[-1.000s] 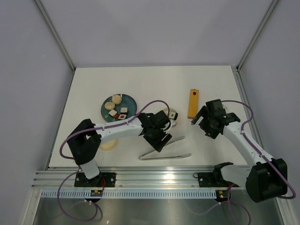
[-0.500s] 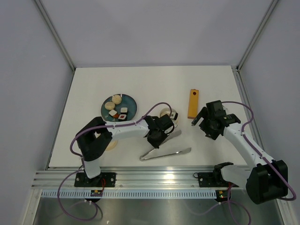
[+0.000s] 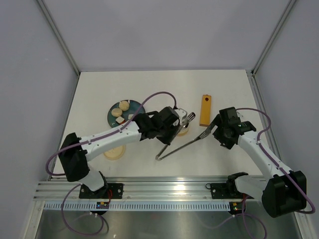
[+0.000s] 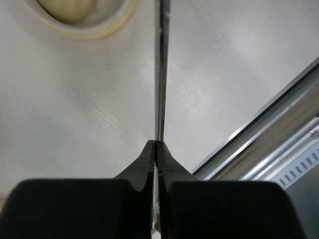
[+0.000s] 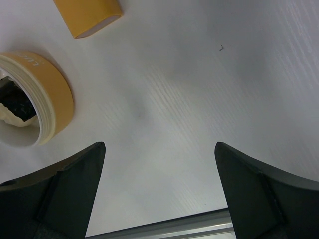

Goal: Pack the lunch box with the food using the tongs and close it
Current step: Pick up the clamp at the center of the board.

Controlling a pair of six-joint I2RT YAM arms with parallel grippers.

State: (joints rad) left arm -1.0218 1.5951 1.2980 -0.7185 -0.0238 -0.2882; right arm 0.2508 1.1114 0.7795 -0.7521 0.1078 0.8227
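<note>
The silvery tongs slant off the table, joined end low near the front edge, arms running up to the right. My left gripper is shut on them; in the left wrist view the thin metal strip is pinched at my fingertips. The cream-yellow lunch box holds a few pieces and is half hidden under the left gripper in the top view. Its lid lies by the left arm. Pale buns of food sit on the dark plate. My right gripper hangs open and empty right of the box.
A long orange block lies beyond the right gripper, and its end shows in the right wrist view. A metal rail runs along the table's near edge. A cream round rim shows at the top left of the left wrist view.
The left gripper has shut on the tongs and raised them, swinging their arms up toward the right gripper. The left arm has stretched out. The right arm has barely moved.
</note>
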